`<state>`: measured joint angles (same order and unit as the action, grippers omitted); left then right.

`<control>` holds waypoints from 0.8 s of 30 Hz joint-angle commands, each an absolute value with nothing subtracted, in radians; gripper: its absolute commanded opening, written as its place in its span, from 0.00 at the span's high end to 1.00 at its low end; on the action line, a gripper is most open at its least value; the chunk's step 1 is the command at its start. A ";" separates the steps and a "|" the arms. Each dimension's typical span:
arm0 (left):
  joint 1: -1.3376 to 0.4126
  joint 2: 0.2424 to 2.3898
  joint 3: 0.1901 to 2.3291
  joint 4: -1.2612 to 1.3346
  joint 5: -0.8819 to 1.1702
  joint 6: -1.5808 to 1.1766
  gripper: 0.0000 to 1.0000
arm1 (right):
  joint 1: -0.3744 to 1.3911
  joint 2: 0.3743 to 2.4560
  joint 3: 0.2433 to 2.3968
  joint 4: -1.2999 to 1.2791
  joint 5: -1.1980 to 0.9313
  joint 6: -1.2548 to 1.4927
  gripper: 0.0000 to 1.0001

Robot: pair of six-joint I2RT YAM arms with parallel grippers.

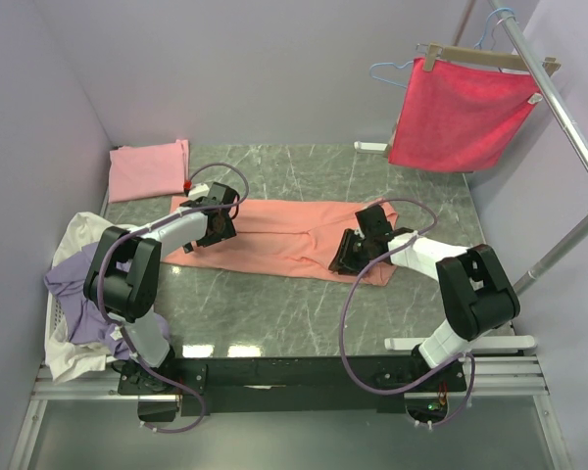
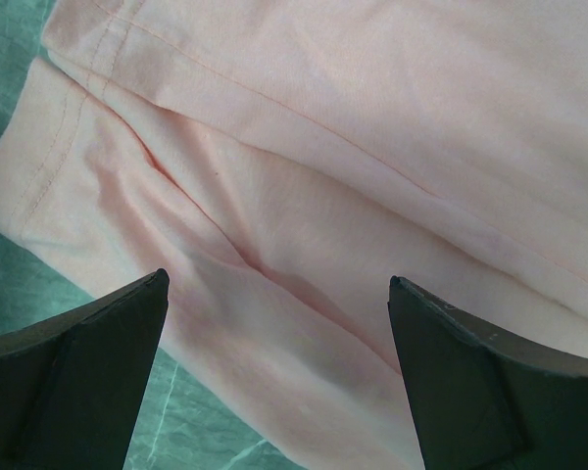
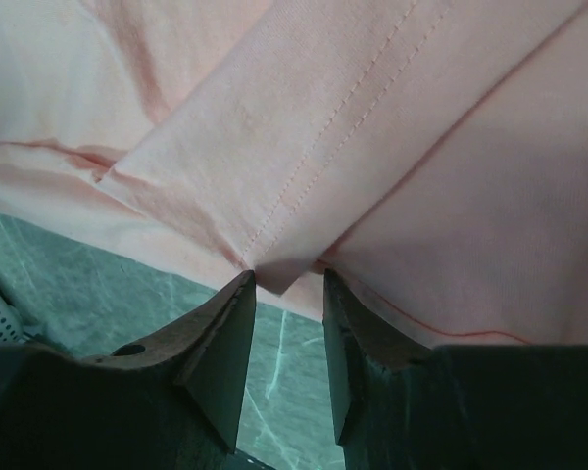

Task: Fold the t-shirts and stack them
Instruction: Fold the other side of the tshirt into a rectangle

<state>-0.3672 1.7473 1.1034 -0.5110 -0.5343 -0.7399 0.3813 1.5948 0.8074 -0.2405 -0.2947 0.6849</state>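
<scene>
Salmon shirt point(image 1: 294, 235) lay flat mid-worktop point(image 1: 274, 313), already folded lengthwise. Left tool point(image 2: 276, 277) sat wide open over its left end, holding nothing, likely lining up a grab. Right tool point(image 3: 286, 276) was half-closed around a folded corner at the right end; couldn't tell if it was pinched.

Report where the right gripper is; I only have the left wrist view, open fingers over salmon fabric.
Observer: The right gripper is at the right end of the salmon-orange t-shirt, with a folded hem corner at its fingertips.
Operator: Say whether it is shut.
Observer: No. The jaws stand narrowly apart, and the table shows between them.
Operator: Name any finished shirt.
Observer: A light pink t-shirt lies folded at the table's far left corner.
</scene>
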 commanded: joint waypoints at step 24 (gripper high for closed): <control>-0.370 1.647 1.060 -0.439 -0.512 -0.701 0.01 | 0.390 1.614 0.969 -0.262 -0.239 0.601 0.98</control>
<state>-0.3672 1.6634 1.0481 -0.4500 -0.5114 -0.7158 0.3836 1.6352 0.8898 -0.2447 -0.2737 0.6350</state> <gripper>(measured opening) 0.995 0.028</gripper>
